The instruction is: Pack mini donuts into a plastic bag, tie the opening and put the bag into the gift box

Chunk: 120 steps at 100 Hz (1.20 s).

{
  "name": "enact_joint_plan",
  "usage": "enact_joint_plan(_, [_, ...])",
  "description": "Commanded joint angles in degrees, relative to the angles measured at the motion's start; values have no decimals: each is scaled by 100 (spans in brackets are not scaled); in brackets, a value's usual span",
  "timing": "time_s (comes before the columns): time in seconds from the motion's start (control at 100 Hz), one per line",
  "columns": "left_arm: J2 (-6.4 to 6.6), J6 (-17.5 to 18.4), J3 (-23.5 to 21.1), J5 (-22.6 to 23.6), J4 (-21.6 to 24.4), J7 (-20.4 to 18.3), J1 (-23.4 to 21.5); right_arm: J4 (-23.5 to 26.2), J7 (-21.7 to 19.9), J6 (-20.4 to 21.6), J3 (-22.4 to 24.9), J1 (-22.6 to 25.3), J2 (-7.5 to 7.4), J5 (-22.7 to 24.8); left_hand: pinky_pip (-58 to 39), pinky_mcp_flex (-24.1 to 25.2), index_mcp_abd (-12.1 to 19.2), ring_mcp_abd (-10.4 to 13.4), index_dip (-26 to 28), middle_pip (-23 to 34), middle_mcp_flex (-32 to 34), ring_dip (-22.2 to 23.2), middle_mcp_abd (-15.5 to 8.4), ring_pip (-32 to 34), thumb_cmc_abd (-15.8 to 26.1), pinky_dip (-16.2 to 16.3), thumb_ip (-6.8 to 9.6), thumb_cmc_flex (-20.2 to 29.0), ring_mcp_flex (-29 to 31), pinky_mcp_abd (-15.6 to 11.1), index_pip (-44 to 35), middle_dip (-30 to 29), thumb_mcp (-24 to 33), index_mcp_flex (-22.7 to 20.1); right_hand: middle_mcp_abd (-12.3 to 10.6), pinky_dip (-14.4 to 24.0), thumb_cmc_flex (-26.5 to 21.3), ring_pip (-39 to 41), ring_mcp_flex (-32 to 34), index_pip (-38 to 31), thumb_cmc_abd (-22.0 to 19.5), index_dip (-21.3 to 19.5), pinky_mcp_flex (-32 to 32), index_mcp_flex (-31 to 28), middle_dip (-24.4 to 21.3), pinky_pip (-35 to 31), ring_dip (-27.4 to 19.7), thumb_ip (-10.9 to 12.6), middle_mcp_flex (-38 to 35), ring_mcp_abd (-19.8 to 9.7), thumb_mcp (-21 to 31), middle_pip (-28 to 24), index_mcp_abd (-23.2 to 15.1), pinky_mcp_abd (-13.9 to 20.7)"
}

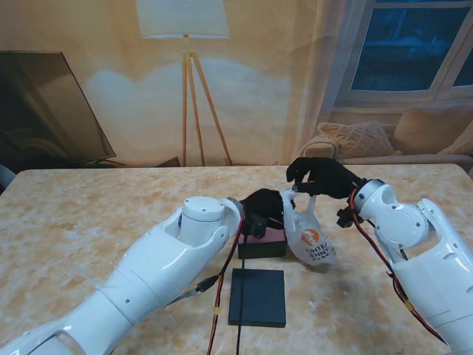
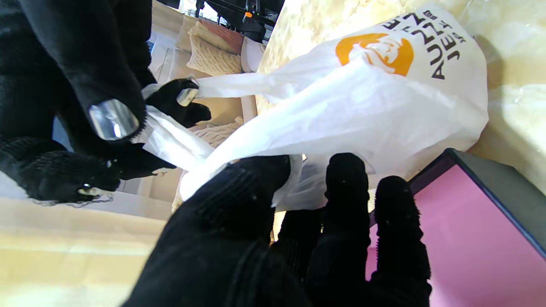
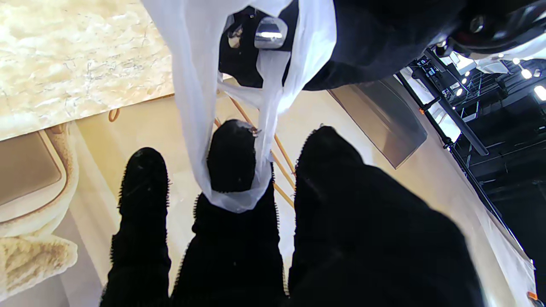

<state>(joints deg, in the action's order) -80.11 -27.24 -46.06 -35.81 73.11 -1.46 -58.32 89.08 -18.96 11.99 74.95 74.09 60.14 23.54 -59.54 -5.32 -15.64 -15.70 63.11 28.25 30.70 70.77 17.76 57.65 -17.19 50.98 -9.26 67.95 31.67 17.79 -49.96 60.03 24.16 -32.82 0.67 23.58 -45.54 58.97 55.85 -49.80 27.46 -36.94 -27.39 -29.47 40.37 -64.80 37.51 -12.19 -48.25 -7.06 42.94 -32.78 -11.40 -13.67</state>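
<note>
Open gift box (image 1: 263, 242), pink inside, sits just left of the plastic bag (image 1: 310, 238); dark lid (image 1: 257, 296) lies nearer to me. Bag upright, long axis vertical, handles up, base on table w/ logo facing me. Right hand (image 1: 323, 177) above, one handle looped over a finger; left hand (image 1: 264, 206) over box, gripping bag's other handle

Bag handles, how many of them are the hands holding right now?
2. One handle loop hangs over a finger of the right hand; the other handle is pinched by the left hand. The plastic bag rests on the table beside the gift box.
</note>
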Motion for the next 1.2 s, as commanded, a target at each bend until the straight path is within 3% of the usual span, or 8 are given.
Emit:
enact_joint_plan(0.0, [-31, 5, -2, 22, 12, -70, 31, 72, -42, 52, 37, 59, 16, 1, 3, 33, -17, 65, 911, -13, 18, -71, -34, 14, 320, 109, 253, 395, -67, -109, -1307, 134, -250, -181, 75, 127, 126, -60, -191, 110, -172, 123, 100, 197, -71, -38, -104, 83, 233, 1, -141, 70, 85, -81])
enact_joint_plan(0.15, [-44, 27, 1, 30, 2, -29, 36, 106, 33, 122, 105, 104, 27, 1, -25, -4, 15, 61, 1327, -47, 151, -73, -66, 54, 541, 125, 396, 499, -6, -98, -1392, 332, -488, -364, 144, 190, 264, -123, -308, 619, -459, 193, 150, 255, -460, -9, -92, 212, 499, 60, -398, 75, 265, -95])
enact_joint_plan(0.46, [-13, 34, -12, 64, 39, -63, 18, 178, 21, 33, 149, 165, 32, -70, -36, -13, 85, 36, 1412, -77, 193, -109, -68, 12, 528, 123, 453, 452, -6, -90, -1338, 397, -479, -396, 486, 275, 383, -386, -779, 1396, -1025, 83, 397, 365, -812, 74, -118, 498, 1089, 353, -1029, 446, 408, -186])
enact_joint_plan(0.55, [-8, 27, -15, 69, 42, -76, 19, 246, -63, 44, 234, 206, 9, -56, -29, -7, 87, 24, 1420, -91, 191, -132, -68, -22, 524, 118, 454, 462, -10, -91, -1329, 395, -473, -400, 567, 311, 453, -936, -1121, 1737, -1300, 56, 589, 428, -958, 174, -281, 622, 1370, 656, -1384, 750, 335, -284])
enact_joint_plan(0.71, [-5, 37, -9, 80, 36, -93, 31, 288, 29, 145, 336, 260, 11, 82, -12, -7, 84, 14, 1433, -103, 198, -152, -77, -41, 525, 104, 455, 454, -10, -88, -1317, 396, -473, -411, 383, 422, 304, -1402, -1284, 1718, -1512, 48, 702, 468, -963, 208, -328, 625, 1434, 872, -1963, 885, 179, -355])
enact_joint_plan(1.01, [-12, 14, -14, 77, 46, -68, 38, 306, 112, 207, 427, 323, 8, 279, -9, -5, 87, 17, 1442, -111, 165, -174, -90, -57, 536, 97, 459, 454, -25, -89, -1292, 421, -476, -394, 394, 185, 1, -3930, -1573, 1694, -1772, 241, 1101, 405, -1190, 741, -1262, 692, 1297, 1196, -2701, 1295, 268, -528])
enact_joint_plan(1.11, [-25, 8, -8, 75, 24, -58, 62, 376, 344, 494, 536, 425, 17, 563, -10, -9, 95, 16, 1448, -113, 159, -176, -89, -53, 538, 95, 459, 462, -28, -88, -1288, 431, -484, -394, 576, 180, -131, -3588, -1445, 1594, -1672, 98, 989, 417, -907, 579, -972, 703, 1234, 1196, -2697, 867, 365, -400])
enact_joint_plan(1.19, [-34, 7, 0, 76, 6, -52, 80, 495, 615, 711, 681, 562, 40, 811, -13, -14, 89, 18, 1459, -111, 161, -177, -90, -48, 535, 94, 460, 473, -27, -93, -1287, 440, -491, -388, 488, 386, -228, -2083, -1260, 1160, -1388, 54, 640, 253, -125, 79, 13, 615, 1086, 1015, -2483, -105, 510, -197])
